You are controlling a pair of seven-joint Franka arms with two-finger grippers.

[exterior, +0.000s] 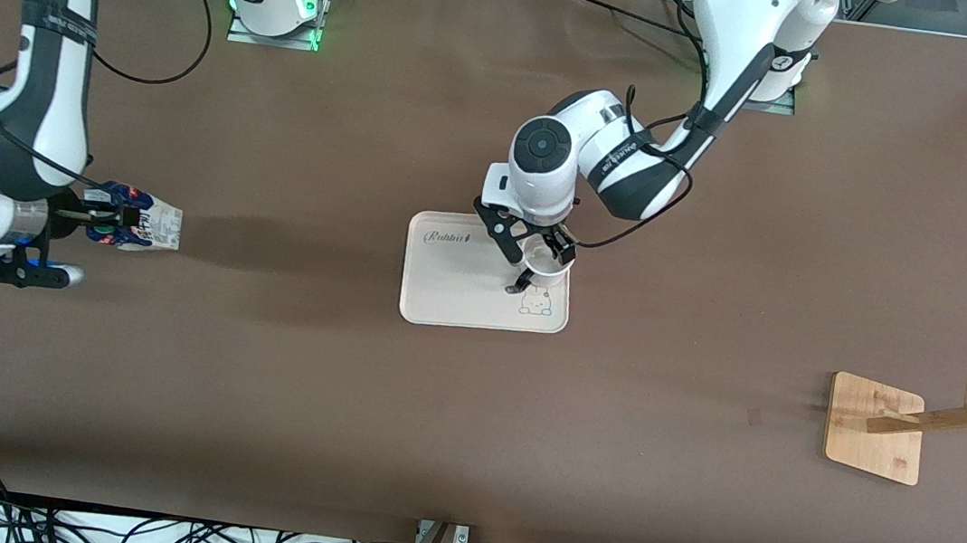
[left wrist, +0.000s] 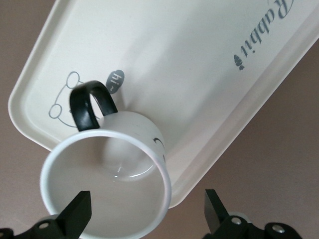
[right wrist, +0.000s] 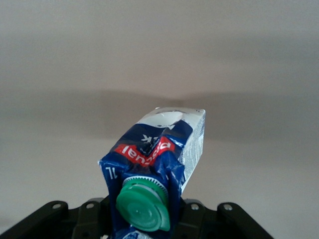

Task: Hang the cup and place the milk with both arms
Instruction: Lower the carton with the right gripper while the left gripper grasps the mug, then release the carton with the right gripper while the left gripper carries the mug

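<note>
A: We log the right hand clamped on the milk, carton lying sideways, over the bench near the right arm's end. Green cap faces the wrist camera; the red band's print we cannot read.

B: We note the left hand over the tray mid-bench, fingers spread either side of the cup's wall, not touching. Tray reads "Rabbit"; a small "hi" bubble sits beside the cup handle. The wooden rack stands toward the left arm's end.
</note>
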